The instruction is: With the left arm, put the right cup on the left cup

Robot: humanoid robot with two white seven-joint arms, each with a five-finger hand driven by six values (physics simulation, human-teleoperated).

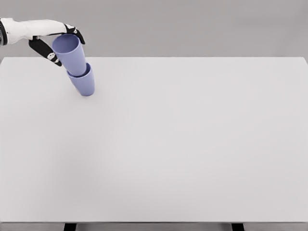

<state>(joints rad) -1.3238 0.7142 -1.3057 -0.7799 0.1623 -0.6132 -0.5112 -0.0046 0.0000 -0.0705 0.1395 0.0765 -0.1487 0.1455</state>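
White table (192, 154) fills the head view, grey wall behind; only the left arm shows, entering at upper left.

Upper cup (70, 54): blue-violet, tapered, mouth open toward the camera. It sits nested in the lower cup (84, 83), near the table's far left corner. Both tilt as one stack, tops leaning left toward the hand. Cannot tell whether the lower cup's base rests flat.

Handling (judgement): thin-walled, rigid, light, probably smooth plastic. Slippery under fingertips and easy to tip. A nested pair may stick together and lift as one. Best hold is around the wall just below the rim, where the taper is widest.

Left hand (54, 39): fingers curled around the upper cup near its rim, thumb side below left, other fingers over the far side. Looks like contact, grip not released.

Risk: letting go while tilted could topple the stack.
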